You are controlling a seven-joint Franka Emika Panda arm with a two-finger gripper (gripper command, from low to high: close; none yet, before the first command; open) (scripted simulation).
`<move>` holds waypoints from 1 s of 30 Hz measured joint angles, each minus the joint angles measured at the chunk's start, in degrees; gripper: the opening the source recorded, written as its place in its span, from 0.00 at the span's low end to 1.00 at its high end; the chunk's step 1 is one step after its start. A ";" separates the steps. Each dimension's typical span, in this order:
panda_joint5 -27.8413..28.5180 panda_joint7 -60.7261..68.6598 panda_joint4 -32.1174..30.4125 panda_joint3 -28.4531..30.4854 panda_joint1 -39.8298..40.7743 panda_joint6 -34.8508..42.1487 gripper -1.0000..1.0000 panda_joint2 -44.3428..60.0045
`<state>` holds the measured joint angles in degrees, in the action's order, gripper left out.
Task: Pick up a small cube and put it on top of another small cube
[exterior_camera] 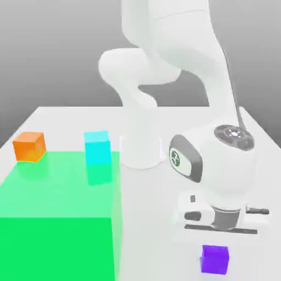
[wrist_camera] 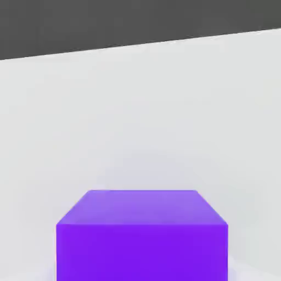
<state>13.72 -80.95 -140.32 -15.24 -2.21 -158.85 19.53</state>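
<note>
Purple and matte, the small cube [exterior_camera: 214, 259] sits flat on the white table [exterior_camera: 60, 118] near the front edge in the exterior view, toward that view's right. It is square to the table as far as I can judge, and being a cube it offers no long axis; either pair of opposite faces would serve for a grip.

My gripper [exterior_camera: 220, 229] is down at the small cube, with the cube between its fingers. In the hand view the small cube [wrist_camera: 141, 236] shows large and near, its top face and one side face visible, with bare table beyond it. I judge the coming move to be a lift with the small cube, then a carry toward the green block.

I cannot tell how far my jaws stand apart, since the hand's body hides them in the exterior view. The small cube is between them.

Outward from the small cube: a large green block [exterior_camera: 57, 219] occupies the exterior view's left. A cyan cube [exterior_camera: 97, 147] stands at its far edge and an orange cube [exterior_camera: 29, 146] sits near its far corner on that same side. Both are well apart from the small cube, with my arm's base [exterior_camera: 141, 151] between. Either could serve as the stacking target; I cannot say which is intended.
</note>
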 joint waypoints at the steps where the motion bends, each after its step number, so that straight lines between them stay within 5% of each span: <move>1: -1.37 1.00 -0.46 -0.92 0.63 1.55 0.00 -2.04; 14: -3.15 16.82 -1.23 3.00 9.99 24.14 0.00 -25.40; 26: -11.78 34.95 -2.99 15.09 13.51 45.91 0.00 -50.18; 30: -13.12 35.06 -8.05 16.69 14.62 41.44 0.00 -50.50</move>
<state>0.60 -45.89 -148.36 1.45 12.41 -117.41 -30.97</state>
